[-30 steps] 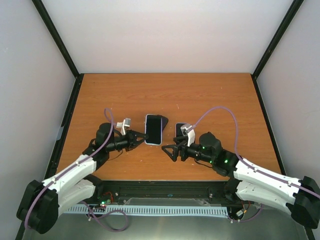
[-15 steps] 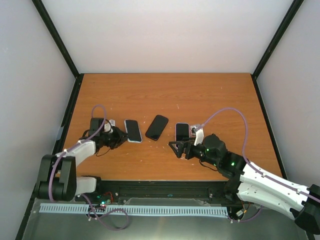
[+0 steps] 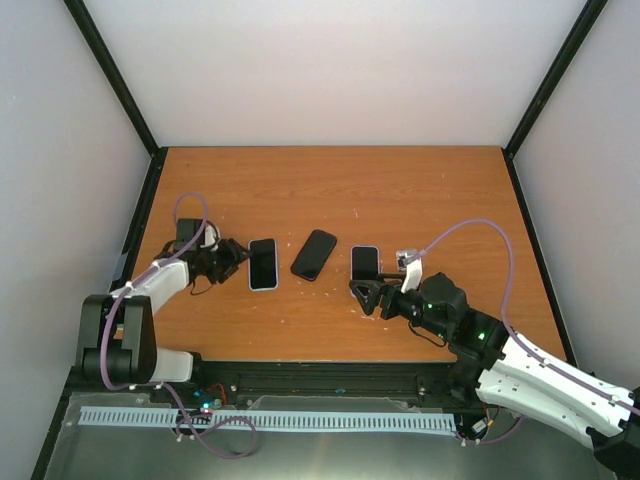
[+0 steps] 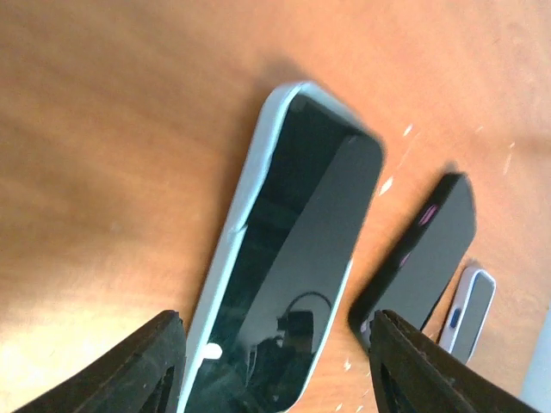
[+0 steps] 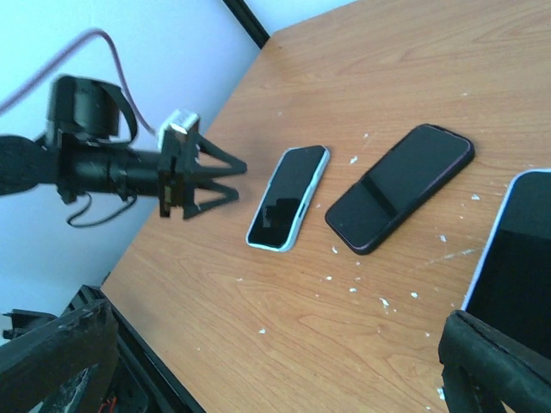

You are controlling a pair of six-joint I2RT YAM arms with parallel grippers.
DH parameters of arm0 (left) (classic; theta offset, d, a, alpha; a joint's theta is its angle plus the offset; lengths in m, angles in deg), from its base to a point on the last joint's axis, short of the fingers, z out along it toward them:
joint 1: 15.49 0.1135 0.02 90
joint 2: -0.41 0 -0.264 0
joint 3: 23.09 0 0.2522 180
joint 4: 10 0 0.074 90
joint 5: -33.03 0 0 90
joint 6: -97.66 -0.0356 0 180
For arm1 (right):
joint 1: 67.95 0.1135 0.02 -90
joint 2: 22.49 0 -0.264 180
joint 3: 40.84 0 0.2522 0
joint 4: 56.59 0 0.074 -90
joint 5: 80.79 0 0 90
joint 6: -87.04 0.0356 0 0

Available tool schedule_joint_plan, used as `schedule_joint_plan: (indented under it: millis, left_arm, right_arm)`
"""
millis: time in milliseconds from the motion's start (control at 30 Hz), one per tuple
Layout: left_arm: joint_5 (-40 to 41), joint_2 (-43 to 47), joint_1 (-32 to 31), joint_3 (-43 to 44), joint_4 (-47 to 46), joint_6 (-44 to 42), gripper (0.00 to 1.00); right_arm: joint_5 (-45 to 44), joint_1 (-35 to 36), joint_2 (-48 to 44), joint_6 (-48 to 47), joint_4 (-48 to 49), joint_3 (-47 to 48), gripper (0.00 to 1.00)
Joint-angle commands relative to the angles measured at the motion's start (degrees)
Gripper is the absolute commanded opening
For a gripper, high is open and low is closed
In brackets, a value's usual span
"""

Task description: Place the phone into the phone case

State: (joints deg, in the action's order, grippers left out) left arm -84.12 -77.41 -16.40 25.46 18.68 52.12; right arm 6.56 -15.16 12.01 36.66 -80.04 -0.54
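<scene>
Dragged leftward and released, the light-rimmed phone [image 3: 262, 263] lies flat on the table [image 3: 330, 190] just beside the left gripper [image 3: 238, 263], which is spread less wide than the right gripper [image 3: 362, 292]; regrip its long edges squarely before lowering it into the dark case [image 3: 314, 254].

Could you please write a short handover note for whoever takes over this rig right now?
Left gripper: fingers open, holding nothing, pointed at the left phone, which lies flat, screen up, with a light rim.
Right gripper: fingers open, empty, at the near end of the right phone, also light-rimmed and screen up.
Black slab: lies tilted between the two, apart from both. I cannot tell whether it is the case or a phone.
Done: no fitting visible; all three lie separate on the table.
Left: identify the case, grasp the phone, seat it in the case.
</scene>
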Motion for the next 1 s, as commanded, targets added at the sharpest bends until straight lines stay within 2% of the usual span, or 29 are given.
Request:
schedule_joint_plan:
  millis: [0, 233, 500, 600, 700, 833, 967]
  left_arm:
    - [2.4, -0.1, 0.5, 6.4, 0.0, -3.2, 0.56]
    - [-3.8, -10.5, -0.2, 13.1, -4.6, -5.2, 0.36]
    - [-9.0, -21.3, -2.4, 17.7, -8.8, -5.0, 0.33]
    - [-8.2, -22.3, -2.9, 18.3, -8.4, -4.4, 0.35]
    - [-3.8, -21.8, -2.9, 18.5, -5.3, -3.8, 0.48]
    - [1.7, -20.4, -2.6, 16.9, -1.9, -3.8, 0.52]
    - [4.8, -19.2, -2.4, 13.8, -1.7, -3.4, 0.55]
  right_arm:
    - [-1.9, 0.1, 0.8, -1.6, -2.3, 1.8, 1.0]
    - [-2.7, 0.1, 3.6, -1.9, -3.1, 2.7, 1.0]
    - [-1.6, 0.1, 5.9, -1.1, -2.3, 2.4, 1.0]
    - [-1.4, 0.0, 7.2, -1.3, -1.2, 2.0, 1.0]
    - [-0.9, -0.1, 10.8, -0.5, -1.6, 3.7, 1.0]
    - [1.0, -0.5, 18.1, 0.2, 1.4, 6.6, 1.0]
    - [6.7, -3.3, 29.7, 0.3, 6.3, 12.2, 0.88]
